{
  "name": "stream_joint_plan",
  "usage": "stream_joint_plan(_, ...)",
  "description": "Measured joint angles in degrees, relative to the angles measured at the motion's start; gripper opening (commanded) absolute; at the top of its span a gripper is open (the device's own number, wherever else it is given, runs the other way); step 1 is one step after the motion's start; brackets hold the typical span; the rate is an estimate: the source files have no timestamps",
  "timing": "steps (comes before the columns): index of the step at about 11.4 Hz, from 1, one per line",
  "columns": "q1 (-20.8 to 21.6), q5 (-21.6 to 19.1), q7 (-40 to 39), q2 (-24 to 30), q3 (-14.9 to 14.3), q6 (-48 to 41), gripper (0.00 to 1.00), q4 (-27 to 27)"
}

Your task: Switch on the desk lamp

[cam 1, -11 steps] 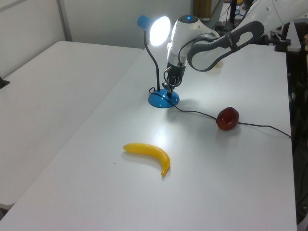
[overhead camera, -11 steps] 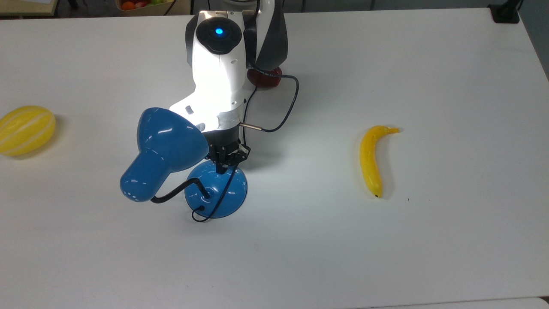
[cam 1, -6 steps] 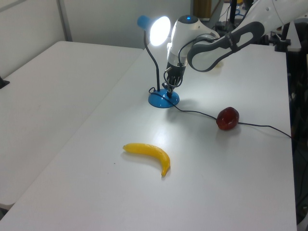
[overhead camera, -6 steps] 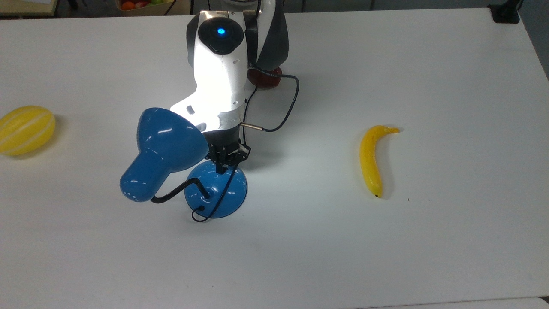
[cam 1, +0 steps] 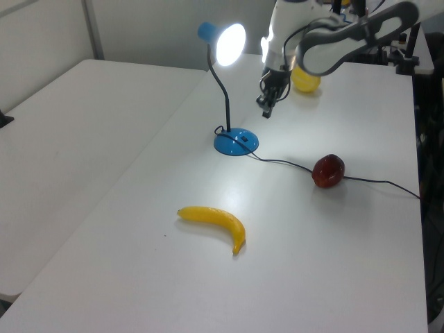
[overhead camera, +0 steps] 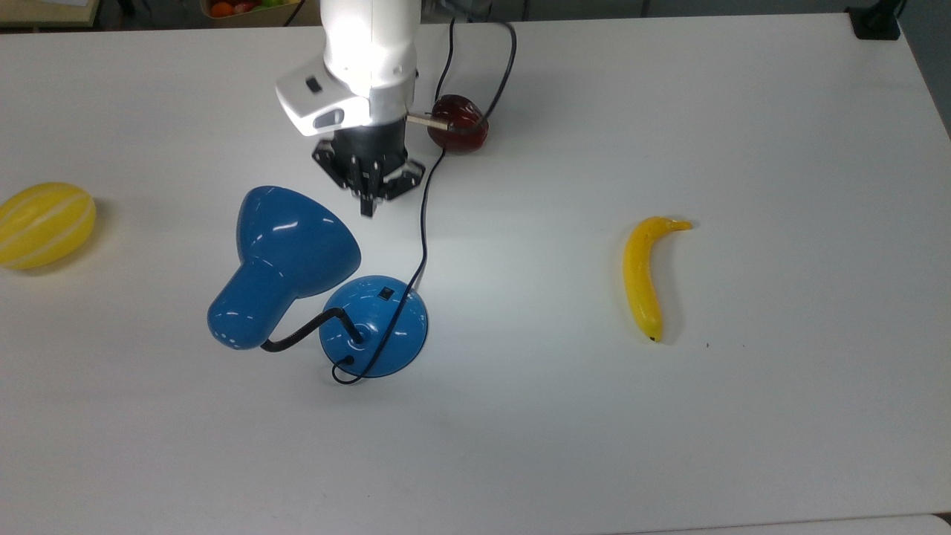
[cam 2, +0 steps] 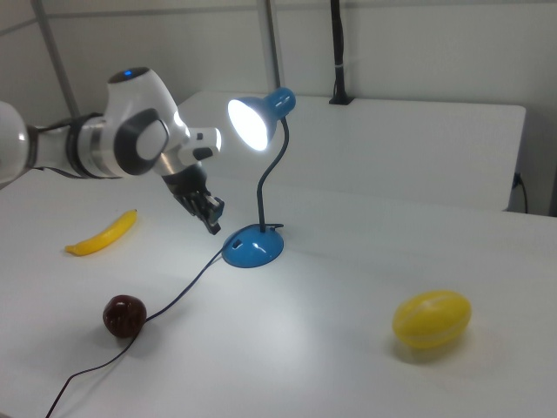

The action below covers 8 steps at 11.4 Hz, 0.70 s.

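Note:
The desk lamp is lit, and its blue shade (overhead camera: 286, 249) glows white inside in the left view (cam 1: 230, 43) and the right view (cam 2: 248, 122). A bent black gooseneck joins the shade to the round blue base (overhead camera: 374, 334), which carries a small black switch (overhead camera: 386, 293). My gripper (overhead camera: 367, 208) hangs shut and holds nothing. It is above the table, off the base and toward the top view's top. The left view has the gripper (cam 1: 266, 113) up and to the right of the base (cam 1: 236, 142). In the right view the gripper (cam 2: 213, 228) is just left of the base (cam 2: 253, 246).
The lamp's thin black cord (overhead camera: 423, 230) runs from the base past a dark red fruit (overhead camera: 462, 126). A banana (overhead camera: 643, 275) lies at the top view's right. A yellow melon (overhead camera: 44, 223) sits at the top view's left edge.
My gripper has lifted off the lamp's base and drawn back toward the top view's top, uncovering the switch. The lamp stays lit and has not moved.

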State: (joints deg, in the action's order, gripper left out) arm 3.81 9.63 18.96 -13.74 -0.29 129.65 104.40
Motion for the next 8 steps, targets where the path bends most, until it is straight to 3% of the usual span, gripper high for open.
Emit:
stream_joint_plan(1,-0.01,0.0,-0.53,3.61,-0.1,-2.76,0.62,1.9)
stream_joint_plan(2,-0.02,-0.1,-0.6,7.05,-0.34,-5.46,0.99,3.51)
stream_joint_plan(4,-0.05,-0.17,-1.77,12.34,-1.23,-11.33,1.0,5.49)
stream_joint_plan(8,-0.05,-3.6,-9.83,16.63,-1.89,-23.34,1.0,4.42)
